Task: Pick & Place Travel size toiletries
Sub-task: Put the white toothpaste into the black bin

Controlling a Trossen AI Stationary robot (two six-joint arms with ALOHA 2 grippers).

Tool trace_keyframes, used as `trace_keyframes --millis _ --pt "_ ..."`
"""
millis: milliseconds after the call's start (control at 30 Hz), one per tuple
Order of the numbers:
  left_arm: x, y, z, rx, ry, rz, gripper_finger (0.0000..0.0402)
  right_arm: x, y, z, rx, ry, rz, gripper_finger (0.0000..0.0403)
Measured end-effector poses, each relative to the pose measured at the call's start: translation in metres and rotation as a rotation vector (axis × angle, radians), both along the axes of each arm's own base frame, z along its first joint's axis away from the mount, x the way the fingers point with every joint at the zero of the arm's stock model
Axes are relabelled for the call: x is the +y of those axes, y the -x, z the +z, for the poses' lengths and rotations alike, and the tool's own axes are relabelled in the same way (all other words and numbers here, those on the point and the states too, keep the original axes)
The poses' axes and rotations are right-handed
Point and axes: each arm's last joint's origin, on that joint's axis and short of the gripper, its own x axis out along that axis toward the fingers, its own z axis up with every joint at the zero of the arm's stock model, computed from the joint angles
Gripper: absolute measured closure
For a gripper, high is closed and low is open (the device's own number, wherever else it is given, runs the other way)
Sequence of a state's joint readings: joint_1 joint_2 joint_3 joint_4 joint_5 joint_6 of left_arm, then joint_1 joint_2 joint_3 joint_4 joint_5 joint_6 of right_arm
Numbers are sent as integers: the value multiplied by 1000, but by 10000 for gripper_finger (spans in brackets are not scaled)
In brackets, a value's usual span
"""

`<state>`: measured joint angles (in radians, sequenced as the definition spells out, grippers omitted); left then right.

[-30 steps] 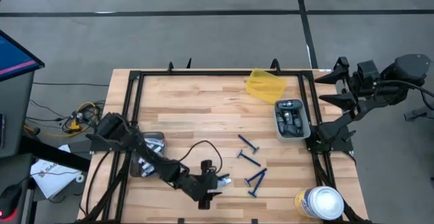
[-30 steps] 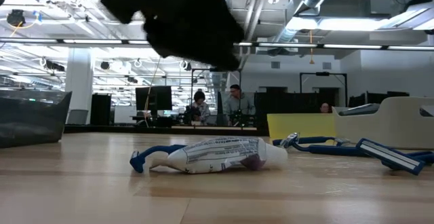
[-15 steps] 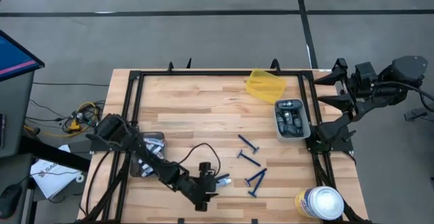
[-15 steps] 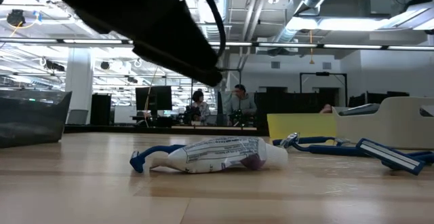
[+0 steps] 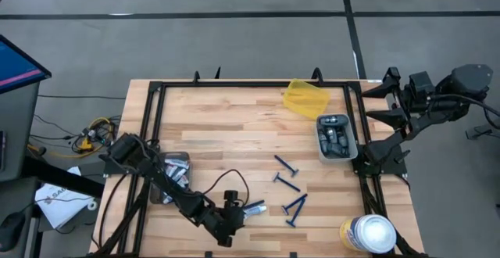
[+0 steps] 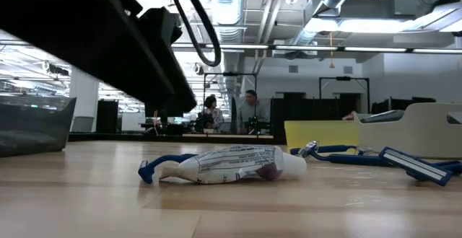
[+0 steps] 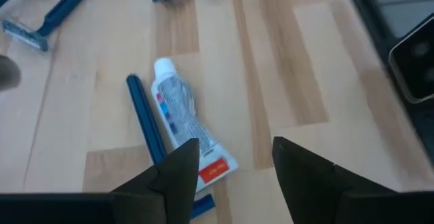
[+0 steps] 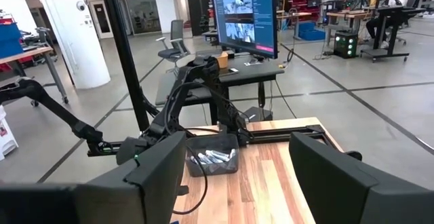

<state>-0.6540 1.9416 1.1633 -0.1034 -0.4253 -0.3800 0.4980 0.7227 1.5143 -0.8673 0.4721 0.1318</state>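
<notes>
Just ahead of the spread, empty left gripper (image 7: 234,159) lies the squeeze tube (image 7: 183,125) (a razor (image 7: 152,139) alongside), its long axis running away from the fingers; the right arm waits far off.

Dark jointed arms, looping black cable (image 5: 228,181)

Four cameras: one overhead, one at table height, one on each wrist.

The high view looks straight down on the whole table (image 5: 234,125). The low view sits on the tabletop, very near the white tube (image 6: 231,164), and faces the room behind. The left wrist view looks down closely on this same tube (image 7: 183,125). The right wrist view looks across the table from far, towards the left arm.
</notes>
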Motion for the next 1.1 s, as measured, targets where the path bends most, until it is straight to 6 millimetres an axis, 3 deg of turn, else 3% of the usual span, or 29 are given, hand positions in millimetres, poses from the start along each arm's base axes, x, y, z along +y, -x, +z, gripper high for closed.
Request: trace_keyframes --millis 533,833,1100 --pt "-3 -5 -35 40 -33 24 218 0 0 0 0 11 0 148" --pt "0 -6 -37 33 -55 59 219 -2 3 0 -8 7 0 148" --pt "14 -14 -38 26 17 220 280 -6 10 1 -26 -12 -1 148"
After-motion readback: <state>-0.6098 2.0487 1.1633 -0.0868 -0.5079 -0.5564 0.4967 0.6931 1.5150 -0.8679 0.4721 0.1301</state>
